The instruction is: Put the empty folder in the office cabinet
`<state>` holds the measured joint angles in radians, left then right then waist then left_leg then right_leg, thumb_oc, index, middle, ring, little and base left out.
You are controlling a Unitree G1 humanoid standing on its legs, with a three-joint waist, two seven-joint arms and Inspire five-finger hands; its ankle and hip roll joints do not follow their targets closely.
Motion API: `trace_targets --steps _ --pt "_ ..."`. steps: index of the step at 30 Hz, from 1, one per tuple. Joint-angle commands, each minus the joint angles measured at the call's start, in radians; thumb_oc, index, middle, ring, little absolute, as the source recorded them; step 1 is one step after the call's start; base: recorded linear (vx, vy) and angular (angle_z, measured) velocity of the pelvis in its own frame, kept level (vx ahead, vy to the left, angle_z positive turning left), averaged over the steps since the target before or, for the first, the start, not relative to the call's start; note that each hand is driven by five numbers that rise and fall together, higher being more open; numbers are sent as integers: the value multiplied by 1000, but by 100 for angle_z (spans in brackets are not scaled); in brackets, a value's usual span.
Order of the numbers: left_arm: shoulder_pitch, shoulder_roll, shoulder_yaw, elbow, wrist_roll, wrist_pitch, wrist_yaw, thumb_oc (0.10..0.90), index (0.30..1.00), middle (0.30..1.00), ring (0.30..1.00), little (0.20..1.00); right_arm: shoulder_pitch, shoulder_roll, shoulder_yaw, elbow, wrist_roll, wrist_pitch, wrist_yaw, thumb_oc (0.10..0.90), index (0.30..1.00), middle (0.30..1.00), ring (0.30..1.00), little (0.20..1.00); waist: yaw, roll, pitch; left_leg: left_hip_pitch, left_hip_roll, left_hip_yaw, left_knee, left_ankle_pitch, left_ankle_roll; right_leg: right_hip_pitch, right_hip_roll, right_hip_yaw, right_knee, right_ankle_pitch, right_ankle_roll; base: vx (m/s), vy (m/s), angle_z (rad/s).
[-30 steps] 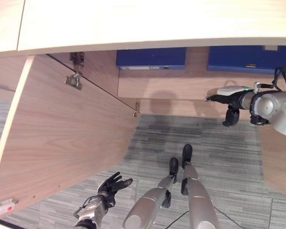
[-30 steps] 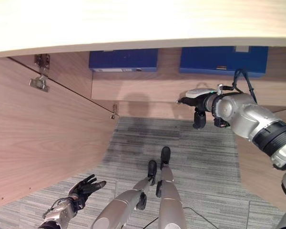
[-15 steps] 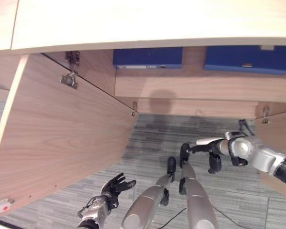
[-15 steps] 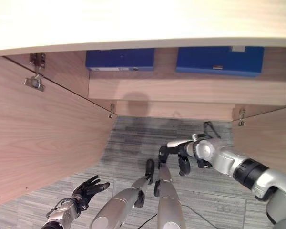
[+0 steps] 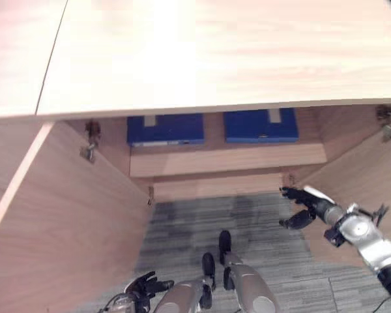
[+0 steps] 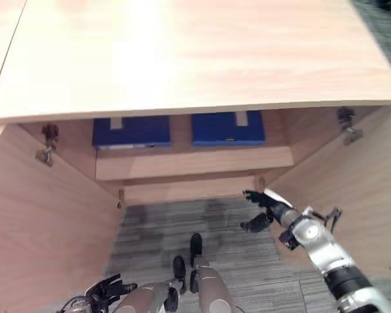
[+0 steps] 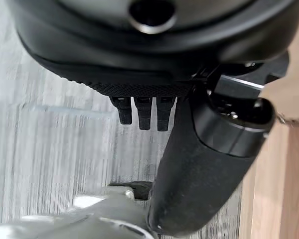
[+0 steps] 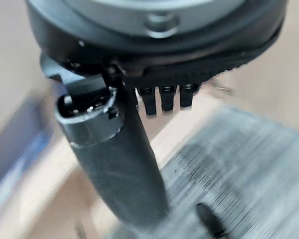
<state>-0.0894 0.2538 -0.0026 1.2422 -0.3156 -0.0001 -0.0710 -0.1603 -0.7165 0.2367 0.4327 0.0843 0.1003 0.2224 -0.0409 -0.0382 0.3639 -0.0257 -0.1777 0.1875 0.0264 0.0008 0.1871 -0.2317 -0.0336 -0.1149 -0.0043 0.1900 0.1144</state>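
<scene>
Folders first: two blue ones lie flat on the cabinet shelf (image 5: 228,158), the left blue folder (image 5: 165,129) and the right blue folder (image 5: 260,125) side by side at frame centre, tucked under the pale cabinet top (image 5: 202,59). Neither hand has one, so the task's folder looks already shelved; which of the pair it is, I can't tell. Both cabinet doors hang open, the left door (image 5: 58,222) filling the lower left, the right door (image 6: 352,202) at the right edge, grey carpet (image 5: 247,222) between them. An empty folder should be light, stiff card with a slick cover, so the spine edge is the sensible place to pinch it, thumb on top. Right hand (image 5: 304,207) hovers centre right in front of the right door, fingers loosely spread, holding nothing. Left hand (image 5: 143,287) sits low at bottom left, fingers relaxed and empty too.
</scene>
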Motion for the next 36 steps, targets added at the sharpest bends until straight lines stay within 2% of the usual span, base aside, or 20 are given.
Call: trace_targets --steps 1,3,5,8,12,13,16,20,24,27,31,35,36 --pt "108 40 -24 39 67 4 -3 800 900 900 900 900 -5 31 23 -5 79 -42 -68 800 900 900 900 900 24 -18 -132 40 36 -128 101 -182 -110 0 -88 0 26 0 54 -122 93 -64" --pt "117 38 -24 41 79 11 0 800 900 900 900 900 38 84 -9 6 95 -46 -101 800 900 900 900 900 28 -6 -138 50 52 -107 96 -176 -107 24 -113 -68 94 -56 36 -122 94 -64" --pt "124 35 -23 38 96 15 0 800 900 900 900 900 79 127 -37 9 87 -52 -121 800 900 900 900 900 31 8 -155 60 73 -89 85 -176 -103 49 -131 -99 178 -104 16 -74 72 -51" --pt "125 35 -23 46 113 17 3 800 900 900 900 900 121 180 -73 14 107 -62 -150 800 900 900 900 900 31 18 -191 60 92 -60 55 -159 -100 79 -155 -106 247 -130 8 -46 47 -51" --pt "130 23 -25 55 121 12 14 800 900 900 900 900 168 240 -112 2 167 -93 -190 800 900 900 900 900 31 17 -229 65 91 -24 18 -147 -101 121 -166 -113 200 -125 15 0 -2 -51" --pt "137 9 -26 57 131 8 17 800 900 900 900 900 198 284 -135 -2 197 -109 -220 800 900 900 900 900 22 17 -251 73 86 3 -16 -138 -100 134 -148 -85 143 -114 22 14 -20 -42" --pt "135 -6 -24 69 135 6 27 800 900 900 900 900 233 329 -168 9 240 -126 -261 800 900 900 900 900 -2 17 -270 87 86 48 -57 -121 -102 131 -113 -34 63 -105 30 21 -30 -42" --pt "116 -15 -28 74 129 2 39 800 900 900 900 900 266 354 -237 10 336 -147 -298 800 900 900 900 900 -46 21 -278 106 97 89 -105 -104 -106 121 -82 20 36 -95 32 19 -54 -39" --pt "99 -25 -29 69 121 2 45 800 900 900 900 900 294 353 -314 13 370 -169 -342 800 900 900 900 900 -77 26 -284 112 104 93 -112 -105 -109 121 -67 36 37 -105 26 37 -72 -28" --pt "81 -39 -48 34 102 0 53 800 900 900 900 900 279 324 -413 33 355 -181 -428 800 900 900 900 900 -98 37 -293 120 113 92 -113 -111 -113 131 -54 40 37 -124 19 54 -97 -20" --pt "74 -40 -68 28 111 2 60 800 900 900 900 900 229 264 -484 96 338 -181 -505 800 900 900 900 900 -94 45 -302 118 121 87 -114 -107 -122 146 -40 40 11 -133 11 43 -100 3" --pt "79 -34 -69 37 121 7 63 800 900 900 900 900 204 213 -532 133 340 -182 -530 800 900 900 900 900 -84 49 -307 113 128 79 -114 -104 -130 160 -33 33 -10 -140 5 30 -94 5" --pt "88 -28 -67 48 130 9 62 800 900 900 900 900 192 164 -566 153 335 -182 -544 800 900 900 900 900 -76 52 -307 112 132 72 -114 -103 -137 171 -28 27 -22 -146 3 47 -102 -4"
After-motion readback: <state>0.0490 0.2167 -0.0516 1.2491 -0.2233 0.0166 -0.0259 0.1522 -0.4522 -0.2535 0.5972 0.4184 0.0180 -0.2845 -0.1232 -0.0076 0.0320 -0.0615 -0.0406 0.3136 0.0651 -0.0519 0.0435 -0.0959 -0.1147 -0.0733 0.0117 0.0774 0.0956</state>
